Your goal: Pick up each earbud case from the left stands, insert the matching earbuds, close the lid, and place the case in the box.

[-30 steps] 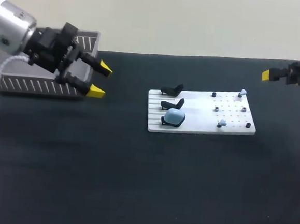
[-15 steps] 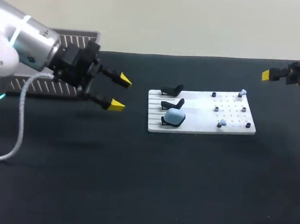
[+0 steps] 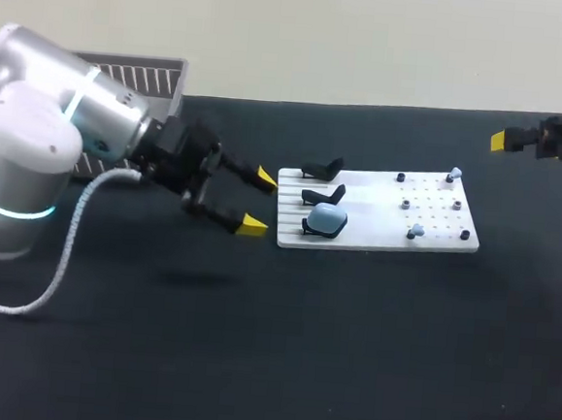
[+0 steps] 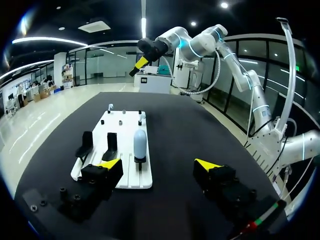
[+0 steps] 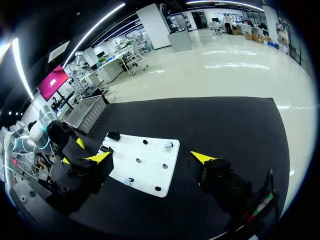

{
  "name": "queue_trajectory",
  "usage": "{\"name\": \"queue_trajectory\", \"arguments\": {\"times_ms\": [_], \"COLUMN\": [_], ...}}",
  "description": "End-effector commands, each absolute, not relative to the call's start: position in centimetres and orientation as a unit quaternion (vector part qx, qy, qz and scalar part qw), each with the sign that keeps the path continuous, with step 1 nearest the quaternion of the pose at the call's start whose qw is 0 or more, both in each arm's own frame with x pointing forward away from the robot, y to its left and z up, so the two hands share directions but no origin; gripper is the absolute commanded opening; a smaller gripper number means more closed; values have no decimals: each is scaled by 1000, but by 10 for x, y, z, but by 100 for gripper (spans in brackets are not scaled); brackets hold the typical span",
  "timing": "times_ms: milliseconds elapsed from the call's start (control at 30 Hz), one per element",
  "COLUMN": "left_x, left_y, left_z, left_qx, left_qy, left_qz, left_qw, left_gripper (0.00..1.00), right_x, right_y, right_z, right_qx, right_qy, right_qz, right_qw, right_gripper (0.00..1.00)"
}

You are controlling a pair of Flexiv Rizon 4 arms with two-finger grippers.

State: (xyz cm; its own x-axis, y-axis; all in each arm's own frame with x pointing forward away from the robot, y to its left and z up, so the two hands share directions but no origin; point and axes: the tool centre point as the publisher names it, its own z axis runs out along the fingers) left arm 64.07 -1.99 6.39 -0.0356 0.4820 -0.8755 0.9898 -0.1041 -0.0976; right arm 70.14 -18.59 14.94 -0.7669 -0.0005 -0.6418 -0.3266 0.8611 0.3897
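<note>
While left gripper (image 3: 258,201) and right gripper (image 5: 151,157) gape empty, a rounded, perhaps plastic blue case (image 3: 326,216) rests.

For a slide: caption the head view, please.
Open left gripper beside the white board that carries one blue earbud case.

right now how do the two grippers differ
The left gripper hangs beside the white board's stand end, near the light blue case; the right gripper sits far from it, at the table's right edge. The head view shows both left gripper tips, only one right gripper tip. Both are open, empty, facing the board.
</note>
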Motion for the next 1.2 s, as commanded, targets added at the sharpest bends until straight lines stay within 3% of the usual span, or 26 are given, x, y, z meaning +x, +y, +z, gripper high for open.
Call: {"name": "queue_trajectory", "arguments": {"times_ms": [33,100,133,300,567,767,1033,1200], "left_x": [642,642,642,644,652,658,662,663], "left_y": [-33,-38,-40,-49,-61,-63,-65,-70], "left_z": [56,53,52,51,44,38,30,29], "left_qx": [620,621,621,627,630,633,628,629], "left_qy": [592,589,588,582,578,576,573,568], "left_qz": [-409,-410,-410,-411,-411,-410,-416,-421], "left_qw": [314,316,317,316,315,315,321,324], "left_gripper": [100,98,92,92,78,84,82,68], "right_x": [701,701,701,701,701,701,701,701], "right_y": [-186,-186,-186,-186,-186,-186,-186,-186], "right_z": [150,150,150,150,150,150,150,150], "right_qx": [-90,-90,-90,-90,-90,-90,-90,-90], "right_qy": [907,907,907,907,907,907,907,907], "right_qz": [247,247,247,247,247,247,247,247], "right_qw": [329,329,329,329,329,329,329,329], "right_gripper": [100,100,100,100,100,100,100,100]}}
